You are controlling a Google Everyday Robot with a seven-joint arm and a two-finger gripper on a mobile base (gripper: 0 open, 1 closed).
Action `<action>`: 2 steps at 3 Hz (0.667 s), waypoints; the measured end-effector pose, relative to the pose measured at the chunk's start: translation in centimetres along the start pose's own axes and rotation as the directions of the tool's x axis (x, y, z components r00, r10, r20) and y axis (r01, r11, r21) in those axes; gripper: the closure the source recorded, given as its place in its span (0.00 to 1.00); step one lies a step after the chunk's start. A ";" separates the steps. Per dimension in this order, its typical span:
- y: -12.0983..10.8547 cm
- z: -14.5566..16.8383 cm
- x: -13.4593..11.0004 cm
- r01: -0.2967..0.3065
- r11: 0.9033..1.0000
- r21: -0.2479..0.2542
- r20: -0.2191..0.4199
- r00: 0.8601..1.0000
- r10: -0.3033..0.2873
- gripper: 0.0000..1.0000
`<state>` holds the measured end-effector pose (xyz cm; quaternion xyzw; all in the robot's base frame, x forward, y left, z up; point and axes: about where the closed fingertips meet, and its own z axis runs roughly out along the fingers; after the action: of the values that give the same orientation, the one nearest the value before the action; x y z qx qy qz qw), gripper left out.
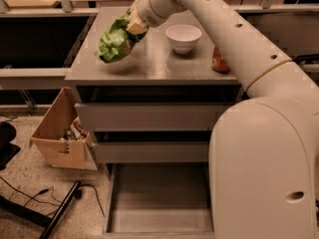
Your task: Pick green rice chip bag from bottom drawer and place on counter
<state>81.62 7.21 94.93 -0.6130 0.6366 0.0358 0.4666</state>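
The green rice chip bag (pixel 114 41) is a lime-green crumpled foil bag. It hangs tilted just above the left part of the grey counter (pixel 149 63). My gripper (pixel 132 28) is opening at the bag's upper right end, with the arm reaching in from the right. The bottom drawer (pixel 159 198) stands pulled open at the bottom of the view, and its bare grey floor shows nothing in it.
A white bowl (pixel 183 38) sits on the counter right of the bag. A reddish-orange object (pixel 220 61) stands near the counter's right edge, partly behind my arm. An open cardboard box (pixel 60 133) with items sits on the floor left of the cabinet. Cables lie on the floor.
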 end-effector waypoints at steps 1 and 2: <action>0.0 0.0 0.0 0.000 1.000 0.000 0.000 1.000 0.000 0.06; 0.0 0.0 0.0 0.000 1.000 0.000 0.000 1.000 0.000 0.00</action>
<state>81.62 7.21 94.93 -0.6130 0.6365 0.0358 0.4667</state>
